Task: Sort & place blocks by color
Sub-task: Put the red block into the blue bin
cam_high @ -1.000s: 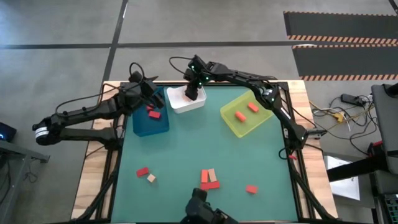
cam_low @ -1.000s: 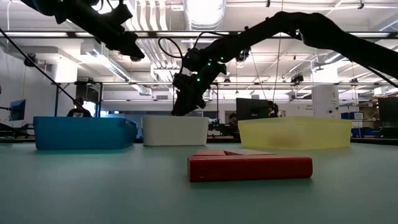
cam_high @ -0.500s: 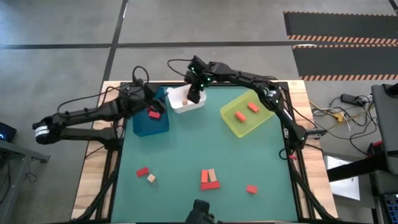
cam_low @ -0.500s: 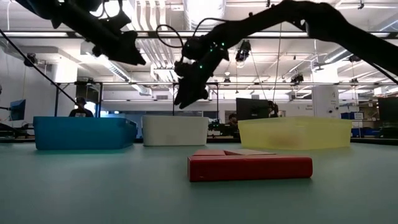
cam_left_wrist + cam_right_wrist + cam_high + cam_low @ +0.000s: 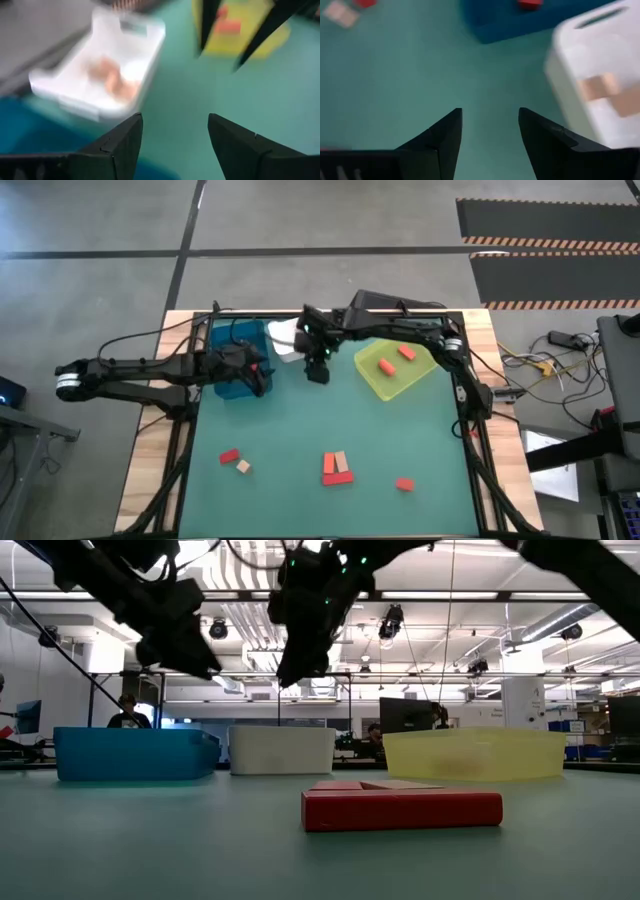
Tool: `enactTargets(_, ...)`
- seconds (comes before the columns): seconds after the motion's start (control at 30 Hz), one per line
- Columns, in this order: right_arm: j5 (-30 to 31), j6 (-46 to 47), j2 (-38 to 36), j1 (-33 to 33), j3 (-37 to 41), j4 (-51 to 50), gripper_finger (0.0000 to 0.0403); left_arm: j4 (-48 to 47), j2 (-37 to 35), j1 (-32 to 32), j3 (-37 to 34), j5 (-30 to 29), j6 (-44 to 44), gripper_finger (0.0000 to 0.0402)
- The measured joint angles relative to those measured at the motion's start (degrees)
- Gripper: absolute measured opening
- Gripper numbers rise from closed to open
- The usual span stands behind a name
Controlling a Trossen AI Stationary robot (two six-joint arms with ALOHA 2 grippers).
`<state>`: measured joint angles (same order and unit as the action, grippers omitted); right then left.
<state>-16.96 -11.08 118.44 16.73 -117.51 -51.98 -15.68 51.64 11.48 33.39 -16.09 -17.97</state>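
Note:
Both grippers hang open and empty above the green table. My left gripper (image 5: 259,377) (image 5: 173,120) is over the near right corner of the blue bin (image 5: 232,358), which holds a red block (image 5: 529,4). My right gripper (image 5: 318,371) (image 5: 490,113) hovers just near of the white bin (image 5: 283,337), where tan blocks (image 5: 112,79) lie. Two orange blocks (image 5: 394,359) lie in the yellow-green bin (image 5: 372,376). On the table's near half lie a red block (image 5: 229,455), a tan block (image 5: 243,467), a red and tan cluster (image 5: 337,467) (image 5: 402,808) and an orange-red block (image 5: 403,483).
The three bins stand in a row along the far edge. The two grippers hang close together, about a bin's width apart. Bare green table (image 5: 300,420) lies between the bins and the loose blocks. Cables run along the far edge.
My right gripper has come away from the white bin, rising and moving toward the near edge. My left gripper has travelled from the blue bin's far side toward the near edge, ending over the bin's near right corner.

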Motion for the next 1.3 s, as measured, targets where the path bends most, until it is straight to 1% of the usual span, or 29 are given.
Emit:
enactTargets(0.1,0.0,0.8,-4.5,-3.0,6.6,3.4,0.0182,-8.6,0.0,-2.7,0.9,0.2,-4.4,0.021)
enactTargets(0.17,0.0,1.7,-8.0,-4.8,11.9,6.9,0.0182,-13.3,0.0,-4.5,1.2,2.3,-7.4,0.021)
enactTargets(0.3,0.3,3.5,-15.6,-7.9,22.3,13.8,0.0182,-16.2,0.0,-8.4,1.8,8.5,-12.8,0.021)
enactTargets(0.47,0.5,4.0,-23.7,-10.6,33.7,24.2,0.0182,-18.2,0.8,-15.3,2.8,17.3,-15.8,0.021)
enactTargets(0.57,0.5,4.4,-27.1,-11.6,39.1,30.6,0.0182,-22.2,2.3,-20.2,4.0,20.2,-18.1,0.021)
enactTargets(0.67,0.5,4.4,-29.7,-11.7,43.4,36.4,0.0182,-27.9,3.8,-25.5,4.6,20.6,-19.3,0.021)
enactTargets(0.77,0.6,4.2,-31.0,-11.5,46.5,40.6,0.0182,-30.5,5.0,-30.3,4.3,20.6,-21.5,0.021)
enactTargets(0.9,0.6,3.8,-31.2,-11.3,48.4,43.6,0.0182,-30.4,6.9,-35.3,3.8,21.0,-28.2,0.021)
enactTargets(1.13,0.6,0.8,-29.5,-11.3,48.9,44.2,0.0182,-30.2,11.6,-44.0,3.7,20.9,-39.4,0.021)
enactTargets(1.3,0.6,0.1,-28.4,-11.1,48.9,44.3,0.0182,-29.2,17.4,-48.3,3.8,20.5,-42.8,0.021)
